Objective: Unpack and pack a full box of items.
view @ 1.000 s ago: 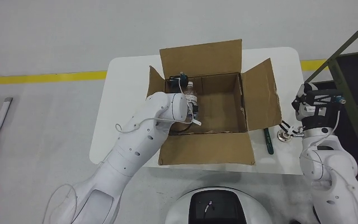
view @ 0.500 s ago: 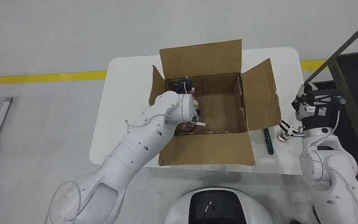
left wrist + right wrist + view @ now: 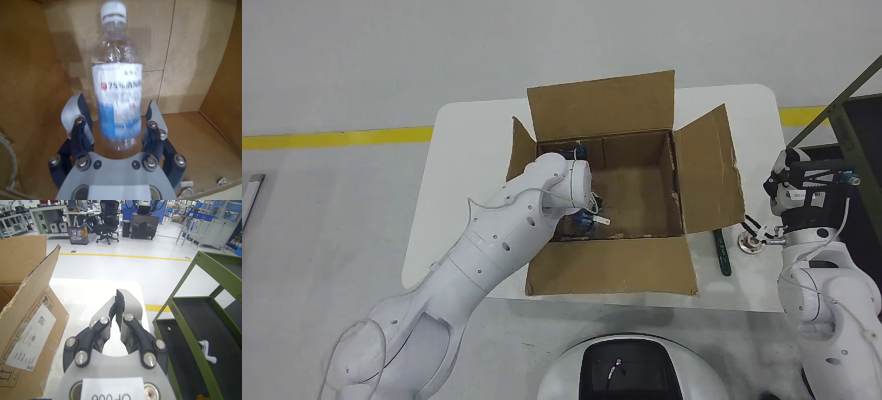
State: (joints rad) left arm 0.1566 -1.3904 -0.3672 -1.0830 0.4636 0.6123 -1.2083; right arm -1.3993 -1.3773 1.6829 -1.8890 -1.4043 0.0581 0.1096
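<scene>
One clear bottle (image 3: 117,98) sits inside the cardboard box (image 3: 602,100), between the left gripper's (image 3: 115,105) parted jaws, with a slim gap on either side. Outside the box, the right gripper (image 3: 118,297) has its jaws closed on nothing.

I noted a white table (image 3: 467,150) with rounded corners. A brown cardboard box (image 3: 612,265) stood on it, roughly mid-table, all four flaps folded outward; the far flap stood upright and the near flap reached the table's front edge. A slim dark-green tool (image 3: 723,252) lay flat on the bare top, just beside the box's right flap, near the right front corner.
</scene>
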